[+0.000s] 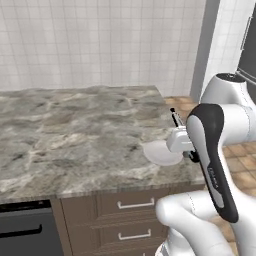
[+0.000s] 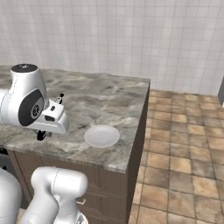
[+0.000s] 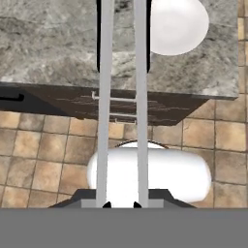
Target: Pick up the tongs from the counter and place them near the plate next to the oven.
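You've got the counter across the left and middle of the left base view, marbled grey-beige, brown drawers under it at bottom centre. In the right base view the same counter runs from the left edge to mid-frame, tiled floor on the right. White tiled wall along the top of both.

Your arm fills the right side of the left base view and sits at the left of the right base view.

The plate, white and round, lies near the counter's right end, right of centre in the left base view; in the right base view it's mid-frame; in the hand view it's at the top right.

The gripper is clamped on the tongs. In the hand view both silver arms of the tongs run straight up from the fingertips at bottom centre to the top edge, black tips over the counter, just left of the plate. In the left base view one black end pokes up above the hand, just up-right of the plate. In the right base view a black tip shows above the hand, left of the plate.

Tongs are off the counter, held.
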You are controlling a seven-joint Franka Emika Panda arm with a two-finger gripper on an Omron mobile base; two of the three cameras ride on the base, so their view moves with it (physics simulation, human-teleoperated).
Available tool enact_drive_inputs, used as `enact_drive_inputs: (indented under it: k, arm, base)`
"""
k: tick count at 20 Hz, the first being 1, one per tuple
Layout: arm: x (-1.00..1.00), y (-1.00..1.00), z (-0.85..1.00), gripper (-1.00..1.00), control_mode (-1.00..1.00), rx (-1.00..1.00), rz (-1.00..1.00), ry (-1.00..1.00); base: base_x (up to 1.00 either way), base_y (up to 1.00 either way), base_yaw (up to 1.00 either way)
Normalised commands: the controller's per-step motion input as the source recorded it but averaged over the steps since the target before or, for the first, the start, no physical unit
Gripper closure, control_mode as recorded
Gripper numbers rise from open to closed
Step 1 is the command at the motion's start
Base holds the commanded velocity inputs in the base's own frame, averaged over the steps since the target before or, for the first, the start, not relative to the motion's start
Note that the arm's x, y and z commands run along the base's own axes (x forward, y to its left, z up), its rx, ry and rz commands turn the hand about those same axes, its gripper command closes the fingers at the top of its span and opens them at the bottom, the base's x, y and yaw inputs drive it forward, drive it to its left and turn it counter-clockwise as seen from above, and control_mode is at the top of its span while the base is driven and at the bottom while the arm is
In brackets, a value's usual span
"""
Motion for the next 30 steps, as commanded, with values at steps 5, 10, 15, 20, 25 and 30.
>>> enact_drive_inputs:
  k: [5,10,15,20,25,30]
  arm:
    - [0.0,0.0,0.0,1.0,1.0,0.0,0.0,0.0]
    - [0.0,0.0,0.0,1.0,1.0,0.0,0.0,0.0]
    - [0.0,0.0,0.0,1.0,1.0,0.0,0.0,0.0]
    - [0.13,0.03,0.0,1.0,-1.0,0.0,0.0,0.0]
    - [0.94,0.66,-0.62,1.0,-1.0,-0.02,0.02,0.12]
    - [1.0,0.77,-1.0,1.0,-1.0,-0.1,0.07,0.25]
  base:
    - [0.0,-0.07,-0.16]
    - [0.02,0.14,-0.13]
    - [0.04,0.02,-0.02]
    - [0.0,0.0,0.0]
    - [0.0,0.0,0.0]
    - [0.0,0.0,0.0]
